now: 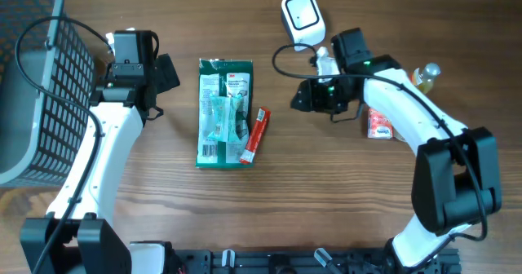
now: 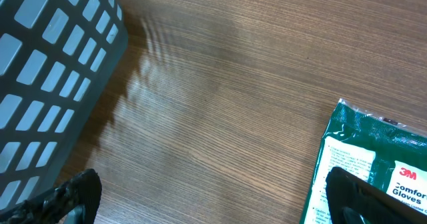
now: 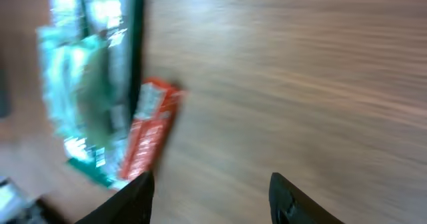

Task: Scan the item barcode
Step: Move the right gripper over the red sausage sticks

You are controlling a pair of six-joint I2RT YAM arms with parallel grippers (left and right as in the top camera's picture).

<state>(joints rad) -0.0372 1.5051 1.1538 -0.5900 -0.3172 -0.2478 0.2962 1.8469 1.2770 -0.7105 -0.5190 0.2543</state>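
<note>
A green glove package (image 1: 224,111) lies flat at the table's centre, with a red tube (image 1: 258,134) against its right edge. A white scanner (image 1: 302,17) stands at the back, and a small red-and-white pack (image 1: 379,124) lies under the right arm. My left gripper (image 1: 163,86) is open just left of the package. In the left wrist view its right finger (image 2: 373,201) overlaps the package corner (image 2: 363,144), with bare wood between the jaws (image 2: 213,197). My right gripper (image 1: 298,99) is open and empty, to the right of the tube (image 3: 150,134); the right wrist view is blurred.
A grey mesh basket (image 1: 33,86) fills the left edge and shows again in the left wrist view (image 2: 47,84). A small bottle (image 1: 424,74) stands behind the right arm. The right arm's black cable (image 1: 281,62) loops down by the right gripper.
</note>
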